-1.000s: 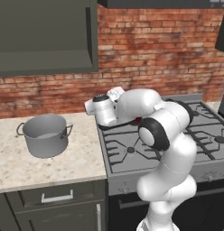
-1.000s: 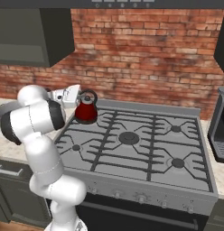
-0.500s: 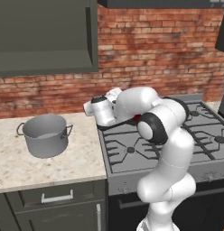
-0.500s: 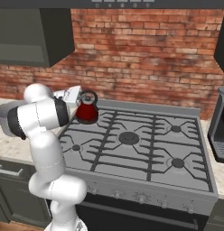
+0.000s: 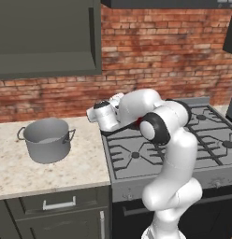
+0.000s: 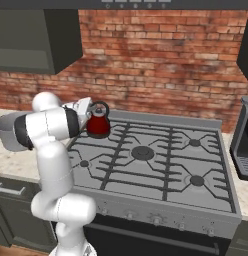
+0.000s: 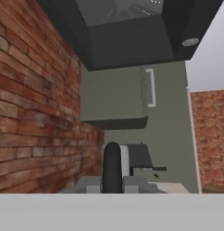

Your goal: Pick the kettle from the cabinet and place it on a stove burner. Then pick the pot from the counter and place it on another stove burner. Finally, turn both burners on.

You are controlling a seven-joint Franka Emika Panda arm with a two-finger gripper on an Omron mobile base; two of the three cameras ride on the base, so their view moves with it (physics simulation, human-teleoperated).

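Barely shifted, end effector grips kettle over stove burner.

1. A rendered home kitchen, judging by the fittings.
2. Grey gas cooktop with black criss-cross grates and round burner caps, knobs along its front edge.
3. Beige speckled counter over dark base cabinets with short handles.
4. Dark grey-green wall cabinet mounted on a red brick wall.
5. Cookware present: 1 grey pot on the counter, 1 red kettle at the cooktop's rear corner.
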